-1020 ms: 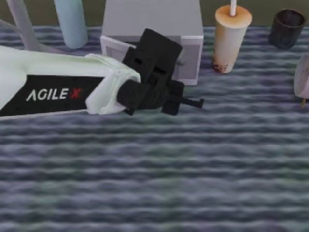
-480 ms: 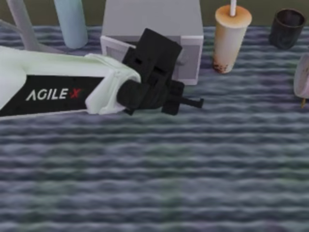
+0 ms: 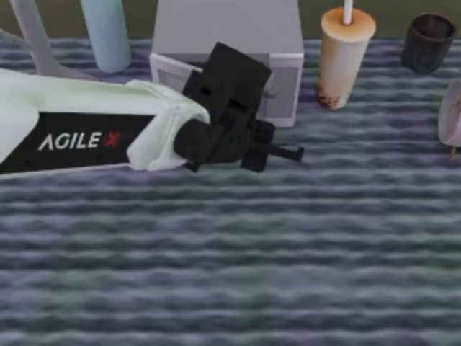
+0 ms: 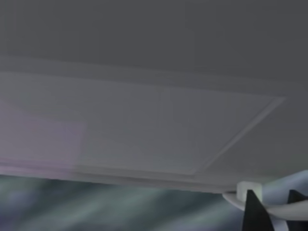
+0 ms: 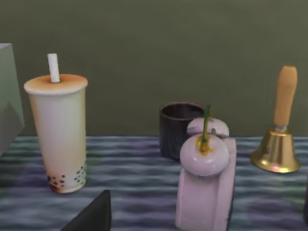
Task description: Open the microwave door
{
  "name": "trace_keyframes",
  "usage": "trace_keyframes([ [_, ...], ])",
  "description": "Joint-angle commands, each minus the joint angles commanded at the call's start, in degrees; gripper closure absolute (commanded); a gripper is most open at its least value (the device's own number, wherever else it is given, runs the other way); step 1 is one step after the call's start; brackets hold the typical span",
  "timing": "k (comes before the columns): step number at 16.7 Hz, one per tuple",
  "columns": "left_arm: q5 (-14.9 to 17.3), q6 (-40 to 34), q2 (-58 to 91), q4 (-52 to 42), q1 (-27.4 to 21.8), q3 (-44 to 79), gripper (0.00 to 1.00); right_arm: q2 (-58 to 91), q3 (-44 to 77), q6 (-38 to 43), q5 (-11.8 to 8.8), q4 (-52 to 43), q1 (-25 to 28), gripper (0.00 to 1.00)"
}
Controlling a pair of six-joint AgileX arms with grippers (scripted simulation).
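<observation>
Microwave door [image 3: 176,74] sits at the front of the microwave [image 3: 227,29], which stands at the far edge of the table [image 3: 230,252], a little left of centre in the top view. The door appears swung slightly out from the body along its right side, so opening is judged begun but far from complete; most of the swing remains.

Left claw [image 3: 238,101] is pressed against the door front. In the left wrist view the door panel fills the frame and two dark fingertips [image 4: 252,211] straddle a pale handle piece [image 4: 250,188]; whether they are clamped on it cannot be told.

Right claw is not visible in the top view; only a dark corner of it shows in the right wrist view, so its state cannot be told.

Nearby stand a cup with straw [image 3: 346,58], a dark mug [image 3: 428,42], a pale blue cylinder [image 3: 106,32] and a bell [image 5: 279,139].

Table covering is a wavy blue-grey pattern. Backdrop is a plain olive wall [image 5: 168,43].
</observation>
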Motion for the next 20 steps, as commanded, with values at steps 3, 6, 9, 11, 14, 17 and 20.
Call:
trace_keyframes([
  [3,0.87,1.52,-1.09,0.73,0.68,-1.26,1.00,0.00,0.00,0.00,0.00,0.00,0.00,0.00],
  [6,1.45,2.57,-1.52,1.02,1.07,-2.24,1.00,0.00,0.00,0.00,0.00,0.00,0.00,0.00],
  [9,1.45,2.57,-1.52,1.02,1.07,-2.24,1.00,0.00,0.00,0.00,0.00,0.00,0.00,0.00],
  [11,1.45,2.57,-1.52,1.02,1.07,-2.24,1.00,0.00,0.00,0.00,0.00,0.00,0.00,0.00],
  [14,1.45,2.57,-1.52,1.02,1.07,-2.24,1.00,0.00,0.00,0.00,0.00,0.00,0.00,0.00],
  [17,1.45,2.57,-1.52,1.02,1.07,-2.24,1.00,0.00,0.00,0.00,0.00,0.00,0.00,0.00],
  [20,1.45,2.57,-1.52,1.02,1.07,-2.24,1.00,0.00,0.00,0.00,0.00,0.00,0.00,0.00],
])
